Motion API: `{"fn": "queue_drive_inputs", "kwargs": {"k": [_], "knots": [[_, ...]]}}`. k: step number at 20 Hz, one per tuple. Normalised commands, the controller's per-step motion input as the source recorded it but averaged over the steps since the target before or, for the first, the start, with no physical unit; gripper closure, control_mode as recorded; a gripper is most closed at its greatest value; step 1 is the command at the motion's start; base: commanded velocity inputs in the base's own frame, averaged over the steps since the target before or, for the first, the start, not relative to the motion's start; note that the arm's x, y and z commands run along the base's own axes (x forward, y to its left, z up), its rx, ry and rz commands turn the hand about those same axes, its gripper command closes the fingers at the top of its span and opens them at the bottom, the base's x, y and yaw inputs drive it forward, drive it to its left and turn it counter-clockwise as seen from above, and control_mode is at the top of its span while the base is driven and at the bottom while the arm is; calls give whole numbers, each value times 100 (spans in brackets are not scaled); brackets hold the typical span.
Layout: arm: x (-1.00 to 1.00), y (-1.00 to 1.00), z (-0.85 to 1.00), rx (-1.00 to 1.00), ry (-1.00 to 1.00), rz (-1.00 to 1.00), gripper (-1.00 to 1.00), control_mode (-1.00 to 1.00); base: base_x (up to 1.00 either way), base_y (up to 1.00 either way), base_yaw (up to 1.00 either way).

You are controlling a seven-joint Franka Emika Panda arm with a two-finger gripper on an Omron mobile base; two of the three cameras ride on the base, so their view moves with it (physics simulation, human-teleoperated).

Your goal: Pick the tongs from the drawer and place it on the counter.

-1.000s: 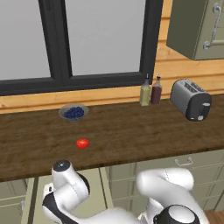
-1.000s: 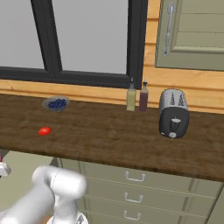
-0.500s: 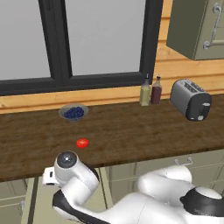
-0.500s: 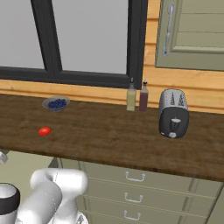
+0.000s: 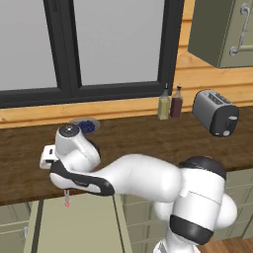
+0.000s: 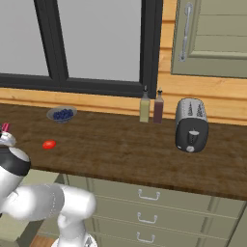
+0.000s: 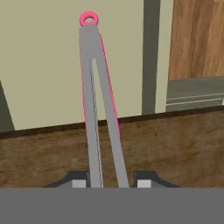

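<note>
I have the gripper [image 7: 108,183] clamped on the tongs [image 7: 97,103], whose two silvery arms with pink edging and ring hang over the open drawer [image 7: 48,65].

1 tongs [image 7: 97,100], 2 bottles [image 6: 151,106] – 1 toaster [image 6: 191,125], 1 tomato [image 6: 48,144], 1 bowl [image 6: 61,115].

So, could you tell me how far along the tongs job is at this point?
Done: the tongs are out of the drawer, clamped in the gripper. In hand: they hang above the counter edge and the open drawer, their pink tip below the hand in the left base view. Left: carrying them over the counter, setting them down and letting go.
</note>
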Motion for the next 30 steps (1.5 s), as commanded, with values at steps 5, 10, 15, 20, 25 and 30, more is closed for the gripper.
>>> {"fn": "queue_drive_inputs", "kwargs": {"k": [5,10,15,20,25,30], "knots": [[99,-11,-52,2,-5,4,100,-100,0,0,0],[100,18,-59,0,-3,-2,100,-100,0,0,0],[83,66,-8,-5,8,-4,-100,-100,0,0,0],[1,6,100,-8,1,-9,-100,-100,0,0,0],[0,0,100,-2,-4,-6,-100,-100,0,0,0],[0,0,100,0,-4,-3,-100,-100,0,0,0]]}}
